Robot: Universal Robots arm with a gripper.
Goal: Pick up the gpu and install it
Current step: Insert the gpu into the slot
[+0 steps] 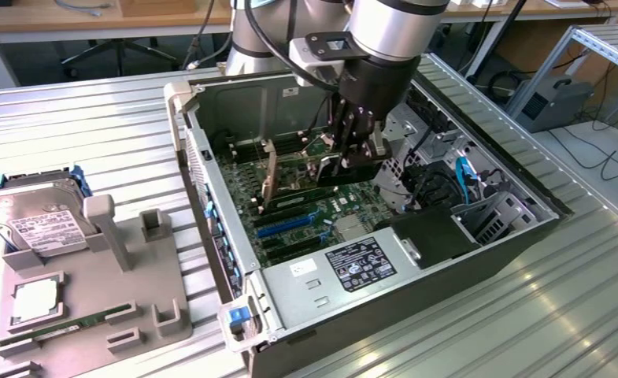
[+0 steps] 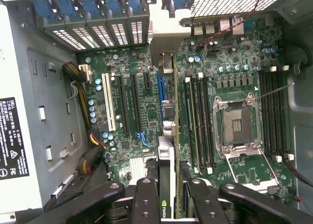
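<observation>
A wide metal table [image 1: 78, 134] with ridges takes up most of the room in front of me. On it stands a big open computer case [image 1: 393, 315], lying on its side so I can look right in. The robot arm [image 1: 393, 31] reaches down into the case from above. At the bottom of the case lies the green motherboard [image 2: 146, 57], with long slots in a row and an empty square CPU socket [image 2: 237, 123]. On the table at the exterior view's left sits a grey holder [image 1: 109, 276]. It carries a silver hard drive [image 1: 31, 216] with a white label, a small square chip [image 1: 35, 303] and a thin green memory stick [image 1: 67, 327]. The gpu [image 2: 166, 155] is inside the case, standing on its thin edge over the motherboard. It runs the same way as the slots, right by the blue slot [image 2: 160, 87] and beside the memory slots. One end points at the back wall of the case. I cannot tell if it is pushed all the way into a slot. The gripper [image 2: 171, 204] is closed on the gpu, with one black finger pressed on each side of the card.
</observation>
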